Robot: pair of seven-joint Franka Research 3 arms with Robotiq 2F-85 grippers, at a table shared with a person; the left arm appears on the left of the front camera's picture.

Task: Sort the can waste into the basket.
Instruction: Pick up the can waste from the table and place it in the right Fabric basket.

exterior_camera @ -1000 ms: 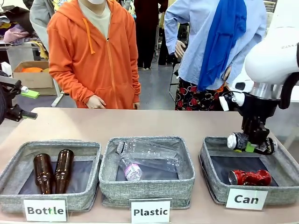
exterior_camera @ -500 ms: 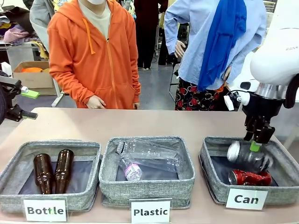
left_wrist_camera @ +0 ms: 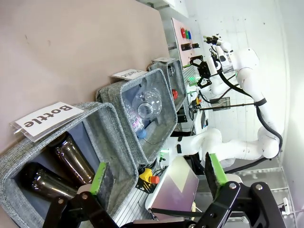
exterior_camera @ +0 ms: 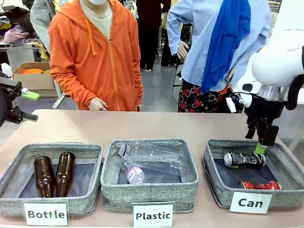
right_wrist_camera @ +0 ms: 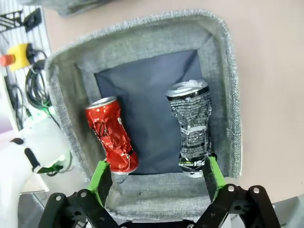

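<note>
The right gripper (right_wrist_camera: 157,178) hangs with jaws spread wide and empty above the "Can" basket (right_wrist_camera: 221,57). Below it, both inside the basket, lie the black-and-silver crushed can (right_wrist_camera: 192,123) and the red crushed can (right_wrist_camera: 110,133), apart. The left gripper (left_wrist_camera: 156,178) is also spread wide, empty.

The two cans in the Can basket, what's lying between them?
Nothing: in the right wrist view, bare dark lining of the basket separates the red can from the black-and-silver can.
</note>
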